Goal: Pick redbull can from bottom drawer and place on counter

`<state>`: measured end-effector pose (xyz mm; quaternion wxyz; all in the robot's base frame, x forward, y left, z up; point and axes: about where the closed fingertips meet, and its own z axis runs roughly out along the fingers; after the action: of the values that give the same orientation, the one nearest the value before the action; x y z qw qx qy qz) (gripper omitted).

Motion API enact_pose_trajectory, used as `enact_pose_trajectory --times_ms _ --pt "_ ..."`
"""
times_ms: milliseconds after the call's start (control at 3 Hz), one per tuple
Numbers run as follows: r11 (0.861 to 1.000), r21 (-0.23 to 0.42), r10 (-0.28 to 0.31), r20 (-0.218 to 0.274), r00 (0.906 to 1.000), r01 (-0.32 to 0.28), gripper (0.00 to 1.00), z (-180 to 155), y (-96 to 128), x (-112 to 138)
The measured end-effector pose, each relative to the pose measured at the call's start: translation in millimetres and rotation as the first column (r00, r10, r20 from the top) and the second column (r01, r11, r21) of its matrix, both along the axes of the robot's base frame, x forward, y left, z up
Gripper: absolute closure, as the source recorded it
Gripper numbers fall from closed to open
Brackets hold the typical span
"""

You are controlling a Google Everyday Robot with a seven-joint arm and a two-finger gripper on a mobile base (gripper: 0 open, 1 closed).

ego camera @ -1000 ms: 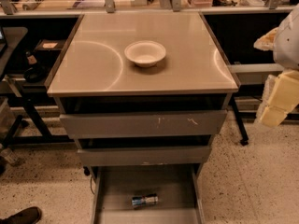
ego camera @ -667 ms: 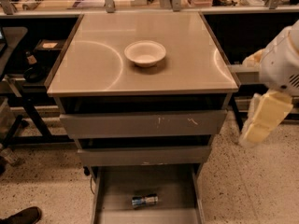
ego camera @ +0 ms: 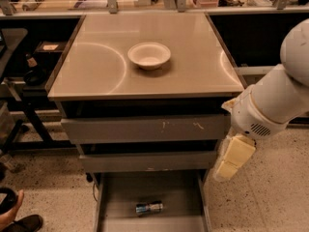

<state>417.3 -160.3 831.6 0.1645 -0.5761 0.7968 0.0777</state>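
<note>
one slim, shiny redbull can [ego camera: 149, 208] lies on its side on the flat grey floor of the pulled-out bottom drawer [ego camera: 125, 190], with open floor on both sides. the cream gripper [ego camera: 229, 161] hangs just off the cabinet's right edge, above the drawer's right wall; it is wide open.

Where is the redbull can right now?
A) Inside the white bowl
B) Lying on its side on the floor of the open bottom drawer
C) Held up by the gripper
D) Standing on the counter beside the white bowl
B: the redbull can lies on its side on the floor of the open bottom drawer, while the gripper hangs outside the cabinet's right side, apart from the can.
</note>
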Motion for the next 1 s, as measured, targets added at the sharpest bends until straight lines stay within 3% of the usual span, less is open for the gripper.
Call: enact_pose_trajectory --times_ms 333,1000 --pt "0.999 0.031 -0.014 -0.068 0.9976 0.016 0.00 -51 15 2" --pt "0.998 0.053 -0.025 -0.077 0.9968 0.029 0.00 -68 19 3"
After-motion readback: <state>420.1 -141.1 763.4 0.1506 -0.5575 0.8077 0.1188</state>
